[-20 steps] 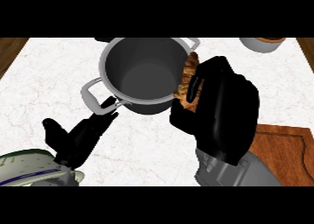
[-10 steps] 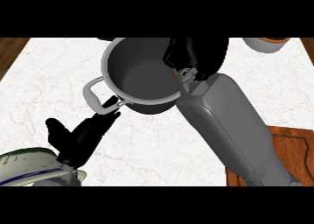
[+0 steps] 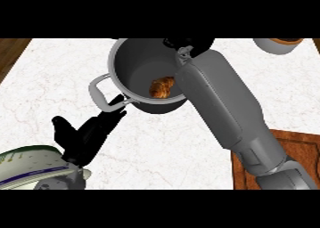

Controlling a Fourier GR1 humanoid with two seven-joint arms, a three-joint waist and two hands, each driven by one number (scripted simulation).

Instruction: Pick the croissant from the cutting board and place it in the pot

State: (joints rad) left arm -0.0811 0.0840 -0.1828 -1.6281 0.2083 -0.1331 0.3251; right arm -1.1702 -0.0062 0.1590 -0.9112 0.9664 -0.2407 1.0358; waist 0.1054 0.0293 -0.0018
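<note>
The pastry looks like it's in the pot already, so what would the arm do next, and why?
Probably lift the right hand up and back from the pot. The croissant already lies inside, apart from that hand, which shows at the far rim with the forearm stretched across the opening.

Dull grey metal pot (image 3: 133, 67), flaky golden croissant (image 3: 163, 87), veined white marble counter (image 3: 50, 75), reddish wooden cutting board (image 3: 297, 147).

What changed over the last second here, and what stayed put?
The right hand carried the croissant from beside the pot over its rim and let go; the croissant now lies inside, on the bottom. The left hand stayed open beside the pot's handle; pot and cutting board did not move.
</note>
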